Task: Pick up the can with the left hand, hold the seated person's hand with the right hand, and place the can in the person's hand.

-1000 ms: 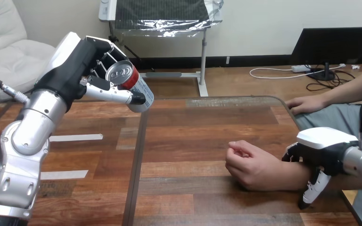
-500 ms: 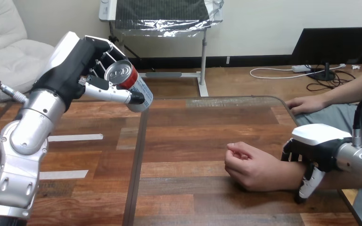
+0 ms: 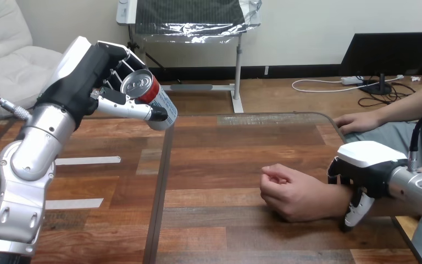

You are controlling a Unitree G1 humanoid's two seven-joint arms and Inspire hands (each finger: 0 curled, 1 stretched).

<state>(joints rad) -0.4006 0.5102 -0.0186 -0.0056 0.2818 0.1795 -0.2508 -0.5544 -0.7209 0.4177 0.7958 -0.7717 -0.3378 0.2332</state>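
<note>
Shows right hand (image 3: 365,168) shifted toward 10 o'clock, fingers and thumb curling round person's wrist (image 3: 329,202) at 4 o'clock. Holds can (image 3: 153,99) aloft at 10 o'clock, left hand (image 3: 88,77) wrapped round it. Likely light, slick, dentable: grip mid-body, gently.

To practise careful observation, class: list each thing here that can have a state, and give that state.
can: tilted, off the table.
left robot hand: raised, shut on the can.
right robot hand: closing on the person's wrist.
person's near hand: loose fist, on the table.
person's far hand: at the table's far corner.
</note>
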